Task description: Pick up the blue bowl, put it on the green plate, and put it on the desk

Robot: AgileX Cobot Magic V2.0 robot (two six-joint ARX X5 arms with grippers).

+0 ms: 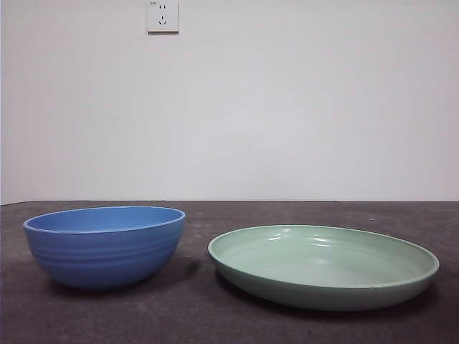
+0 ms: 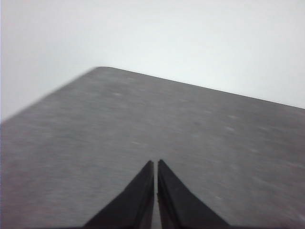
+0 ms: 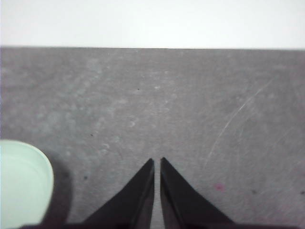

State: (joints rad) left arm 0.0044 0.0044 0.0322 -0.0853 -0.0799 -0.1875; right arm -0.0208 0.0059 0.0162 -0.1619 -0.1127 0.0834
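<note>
Green plate (image 1: 324, 266) untouched, grippers closed, empty

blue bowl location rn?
Front view: the blue bowl sits on the desk at picture-left, beside but apart from the green plate; neither tool is near it.

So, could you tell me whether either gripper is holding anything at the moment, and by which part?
Nothing is held. The left gripper and right gripper are both shut on nothing above the desk; the blue bowl and green plate sit apart, untouched.
</note>
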